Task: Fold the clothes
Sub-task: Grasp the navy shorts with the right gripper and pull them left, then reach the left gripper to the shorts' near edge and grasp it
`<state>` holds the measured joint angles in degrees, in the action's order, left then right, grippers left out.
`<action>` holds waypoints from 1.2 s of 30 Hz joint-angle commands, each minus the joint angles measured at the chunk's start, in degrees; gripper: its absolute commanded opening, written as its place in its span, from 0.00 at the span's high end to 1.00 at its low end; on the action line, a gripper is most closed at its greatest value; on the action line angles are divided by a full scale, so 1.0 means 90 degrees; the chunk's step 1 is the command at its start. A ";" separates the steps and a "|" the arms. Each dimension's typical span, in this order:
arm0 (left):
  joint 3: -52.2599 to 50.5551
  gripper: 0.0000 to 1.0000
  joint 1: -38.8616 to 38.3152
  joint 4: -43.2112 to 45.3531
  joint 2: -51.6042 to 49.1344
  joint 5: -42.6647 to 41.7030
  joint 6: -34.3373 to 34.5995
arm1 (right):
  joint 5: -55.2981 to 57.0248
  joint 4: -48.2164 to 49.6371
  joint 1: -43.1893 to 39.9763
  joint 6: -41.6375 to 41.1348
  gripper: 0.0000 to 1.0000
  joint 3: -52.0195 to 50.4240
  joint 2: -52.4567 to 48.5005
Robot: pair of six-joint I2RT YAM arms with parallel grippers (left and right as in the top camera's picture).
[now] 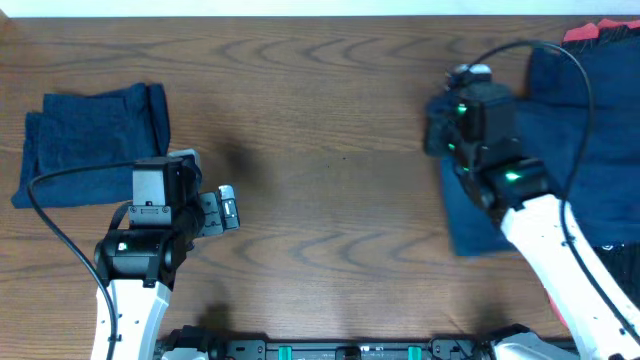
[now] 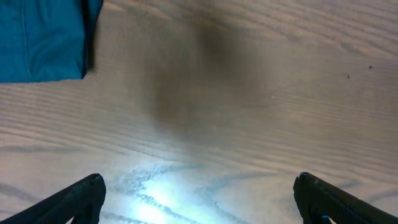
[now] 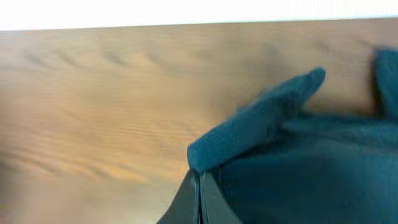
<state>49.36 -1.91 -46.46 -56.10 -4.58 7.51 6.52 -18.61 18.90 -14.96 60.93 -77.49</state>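
Observation:
A folded navy garment (image 1: pixel 95 135) lies at the table's left and shows as a blue corner (image 2: pixel 40 40) in the left wrist view. My left gripper (image 1: pixel 225 210) hovers to its right over bare wood, its jaws (image 2: pixel 199 193) wide open and empty. On the right, loose navy shorts (image 1: pixel 590 130) are spread out. My right gripper (image 1: pixel 445 135) sits at their left edge. In the right wrist view its fingers (image 3: pixel 199 190) are shut on a lifted fold of the navy shorts (image 3: pixel 261 124).
A black and coral-red garment (image 1: pixel 600 32) peeks out at the far right corner behind the shorts. Bare wooden table (image 1: pixel 330 150) stretches between the two arms. The far table edge (image 3: pixel 186 26) runs close behind the right gripper.

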 commanded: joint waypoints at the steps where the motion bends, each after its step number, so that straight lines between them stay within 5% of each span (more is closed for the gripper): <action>1: 0.0100 0.02 0.0027 0.0039 -0.0002 -0.0068 0.0036 | -0.0180 0.0962 0.0469 -0.0435 0.99 0.0056 -0.0476; 3: 0.0100 0.02 0.0027 0.0090 -0.0002 -0.0068 0.0036 | -0.0182 0.1768 0.0651 -0.0435 0.89 0.0056 -0.0906; 4: 0.0100 0.02 0.0027 0.0119 -0.0002 -0.0068 0.0036 | -0.0185 0.2118 0.0726 -0.0435 0.57 0.0056 -0.1141; 7: 0.0100 0.02 0.0027 0.0175 -0.0002 -0.0068 0.0036 | -0.0182 0.2477 0.0770 -0.0435 0.01 0.0058 -0.1579; 16: 0.0100 0.02 0.0027 0.0296 -0.0002 -0.0148 0.0039 | 0.0503 0.0794 -0.0024 -0.0430 0.01 0.0058 -0.0826; 25: 0.0087 0.00 -0.0097 0.0772 -0.0430 -0.1797 0.0202 | 0.0872 -0.1957 -0.1571 -0.0420 0.01 0.0058 0.0452; 36: 0.0087 0.00 -0.1829 0.1649 -0.2307 -0.2256 0.1433 | 0.0869 -0.3118 -0.2492 -0.0410 0.01 0.0056 0.0610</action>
<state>49.45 -14.83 -32.97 -73.80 -22.70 15.38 13.74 -46.28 -2.52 -18.02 61.06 -72.62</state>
